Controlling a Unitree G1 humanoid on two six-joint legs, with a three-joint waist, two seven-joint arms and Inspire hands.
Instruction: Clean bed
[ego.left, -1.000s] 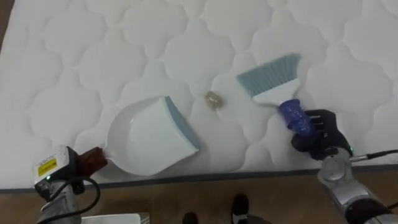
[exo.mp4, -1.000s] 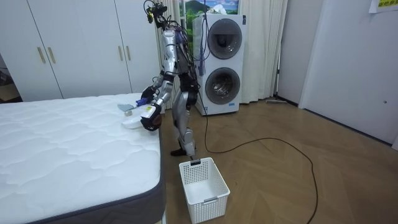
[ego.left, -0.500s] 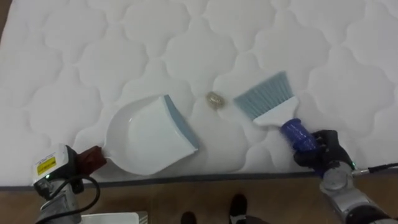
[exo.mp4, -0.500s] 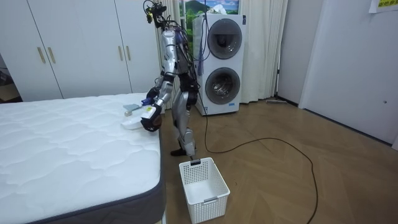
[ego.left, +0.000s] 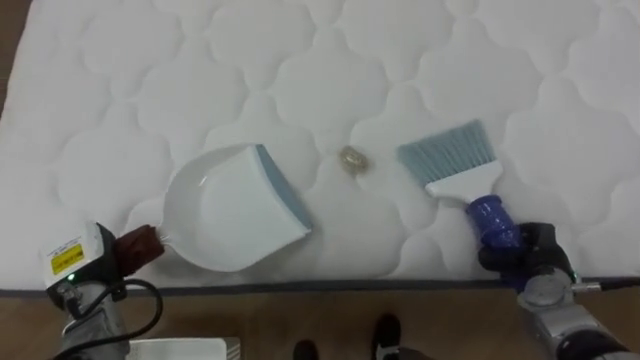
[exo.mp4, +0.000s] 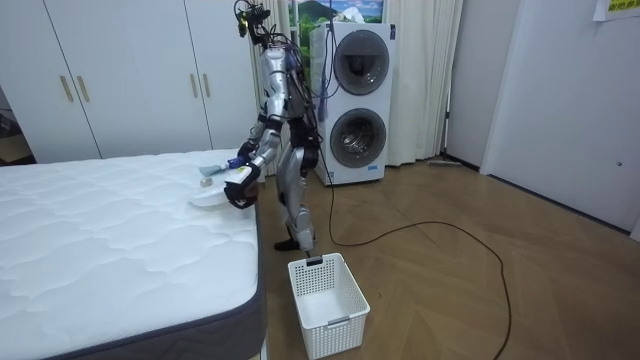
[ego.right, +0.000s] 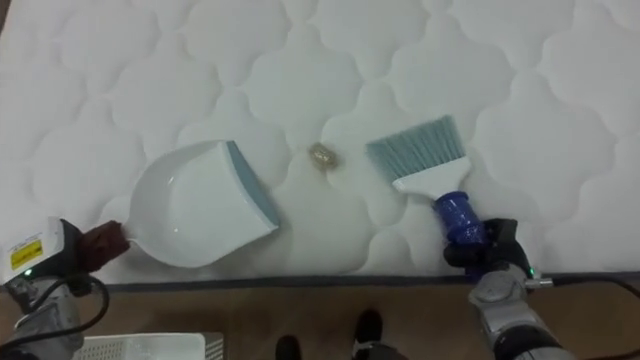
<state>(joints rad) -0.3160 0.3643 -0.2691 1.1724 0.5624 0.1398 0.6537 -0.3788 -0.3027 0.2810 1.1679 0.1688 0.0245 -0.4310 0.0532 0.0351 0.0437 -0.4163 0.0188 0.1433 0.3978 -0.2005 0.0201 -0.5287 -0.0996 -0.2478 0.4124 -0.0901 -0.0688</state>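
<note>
Bed: the white quilted bed (ego.left: 200, 60) is right in front of you, and you're standing at its long edge.
Crumb: one small tan crumb (ego.left: 351, 159) sits on the bed, between the dustpan lip and the bristles and touching neither.
Brush: the brush (ego.left: 455, 160) lies flat to the crumb's right, with its grey-blue bristles angled toward the crumb and its blue handle pointing back at you.
Right hand: your right hand (ego.left: 533, 252) is clenched round the blue handle at the bed's edge.
Dustpan: the white dustpan (ego.left: 225, 210) sits left of the crumb with its blue-grey lip facing it.
Left hand: your left hand (ego.left: 80, 265) is gripping the dustpan's dark handle.
What changed: half a second ago the bristles were nearly on the crumb, and now they've pulled back to the right. The dustpan lip sits a touch farther off too. The crumb hasn't budged.
Floor: a white basket (exo.mp4: 328, 290) stands to your left.
</note>
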